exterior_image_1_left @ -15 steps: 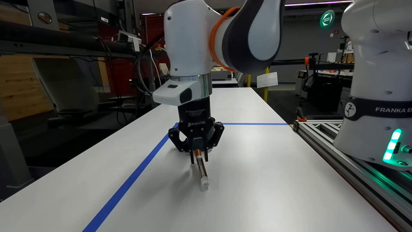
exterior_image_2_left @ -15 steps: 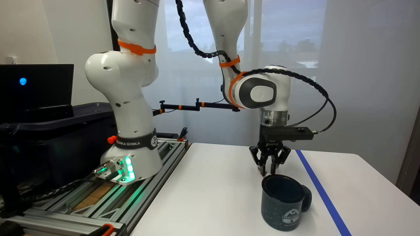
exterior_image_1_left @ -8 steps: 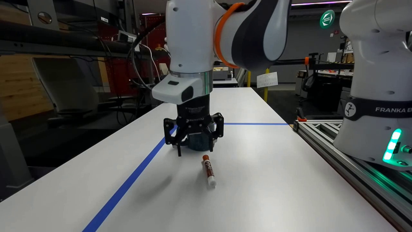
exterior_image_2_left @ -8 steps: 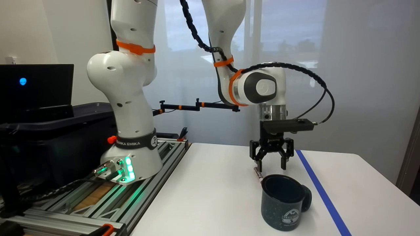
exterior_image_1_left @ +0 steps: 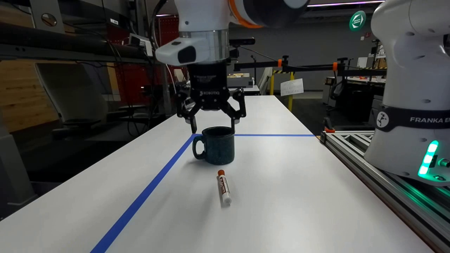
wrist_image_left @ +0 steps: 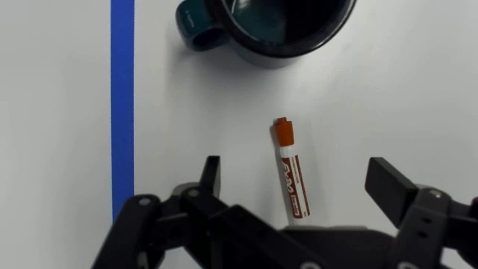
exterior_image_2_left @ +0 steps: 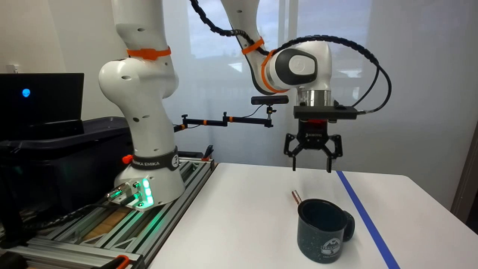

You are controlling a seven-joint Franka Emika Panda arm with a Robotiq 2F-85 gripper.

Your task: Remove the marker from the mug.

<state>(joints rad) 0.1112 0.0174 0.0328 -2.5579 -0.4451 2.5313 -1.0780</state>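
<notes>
The marker (wrist_image_left: 293,175) lies flat on the table beside the mug, its orange cap toward the mug. In an exterior view the whole marker (exterior_image_1_left: 224,186) shows, while the mug hides part of the marker (exterior_image_2_left: 296,196) in an exterior view from the opposite side. The dark teal mug (exterior_image_1_left: 219,146) stands upright; looking down in the wrist view, nothing shows in the visible part of the mug (wrist_image_left: 269,50). My gripper (exterior_image_2_left: 312,170) hangs above the table, jaws wide apart and holding nothing. From the wrist, the marker appears between the fingertips of the gripper (wrist_image_left: 294,164) but well below them.
Blue tape (wrist_image_left: 122,112) runs along the white table (exterior_image_1_left: 281,211) on the mug's handle side. Aluminium rails (exterior_image_2_left: 186,209) border the table by the robot base. A camera on a black bracket arm (exterior_image_2_left: 246,120) reaches in behind the gripper.
A second ago the narrowed fingers were around the marker's orange end. They spread apart, leaving it on the table, and the gripper rose. The marker rolled slightly; the mug stayed put.
</notes>
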